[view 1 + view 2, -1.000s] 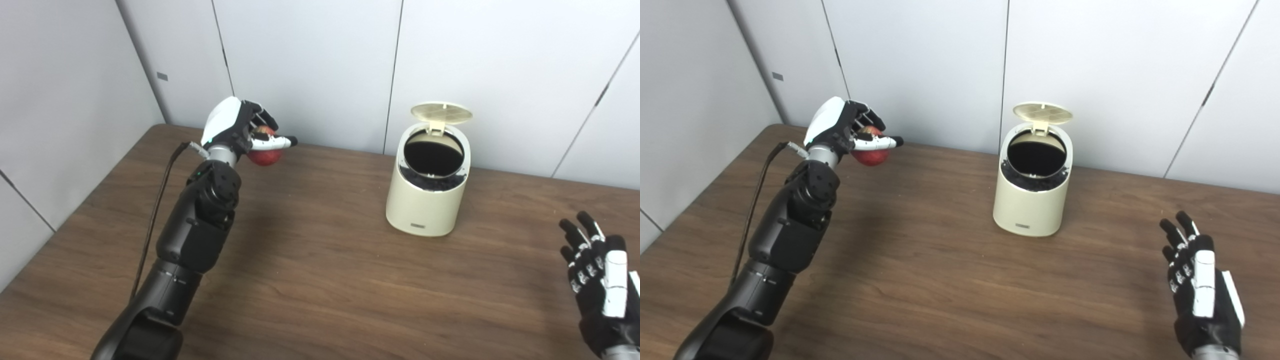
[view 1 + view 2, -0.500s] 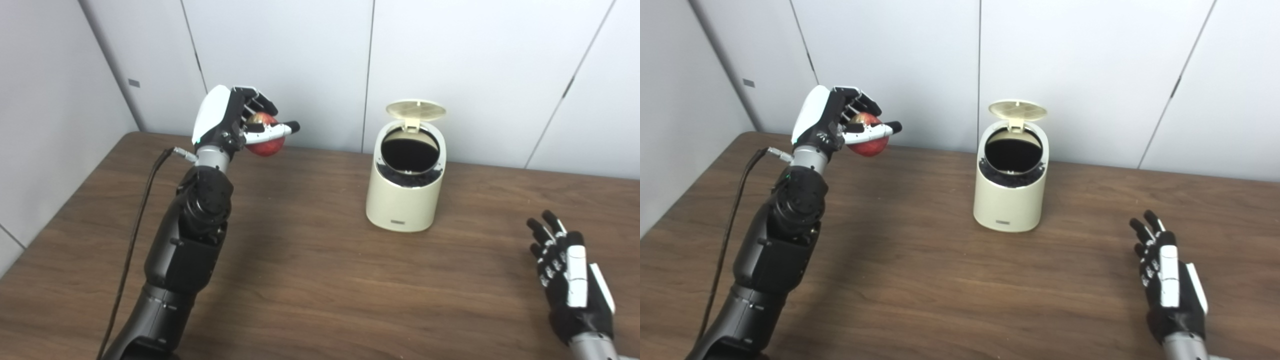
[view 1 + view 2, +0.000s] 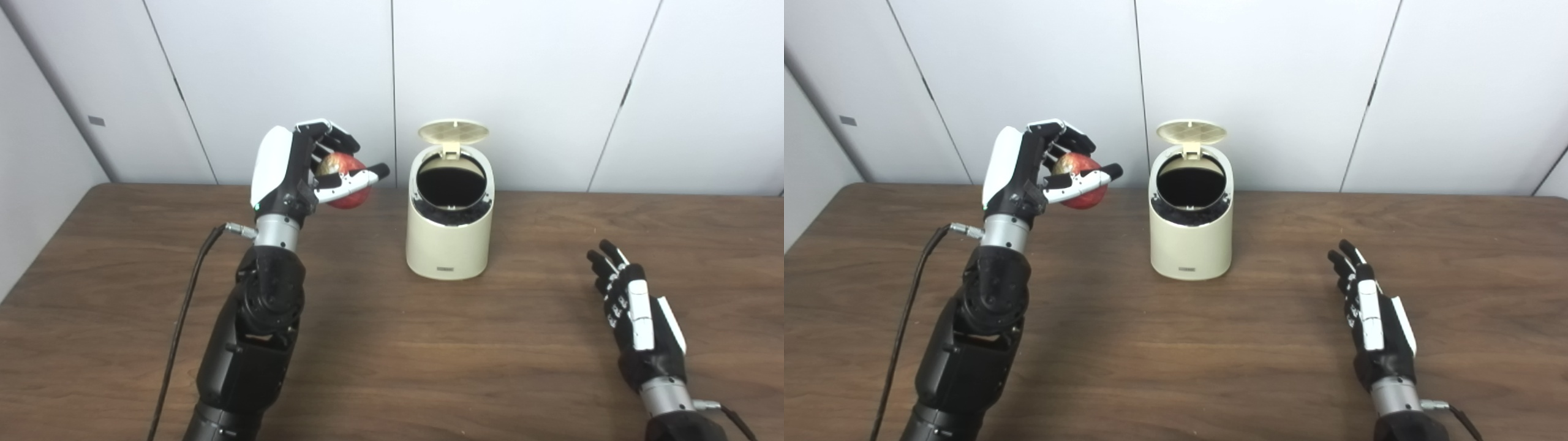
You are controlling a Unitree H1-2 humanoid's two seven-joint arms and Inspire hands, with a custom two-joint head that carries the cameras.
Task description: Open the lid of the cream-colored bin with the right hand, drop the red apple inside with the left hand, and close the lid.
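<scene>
1. Left hand (image 3: 300, 168) clenched round the red apple (image 3: 344, 180), thumb laid across the front of the fruit, fingers curled over its top; held well above the desk (image 3: 392, 343).
2. Right hand (image 3: 634, 321) released, grasping nothing, fingers spread and pointing away from the robot, low over the desk near its right side.
3. Cream-colored bin (image 3: 449, 236) upright near the middle of the desk, toward the back; lid (image 3: 453, 131) tipped up at the rear hinge, dark mouth uncovered and slanted toward the robot.
4. Key relation: bin mouth just to the right of the apple and slightly lower, apple not yet over it, a narrow gap showing between fruit and bin rim. Left hand clearly nearer the bin than the right.
5. Left forearm rising steeply from the bottom edge, wrist upright, white back of the hand turned left, palm and apple facing the bin.
6. Judged stage: lid already open, drop not yet made. Next move likely a short carry rightward until the apple sits above the opening, then a release; lid closing left for afterwards.
</scene>
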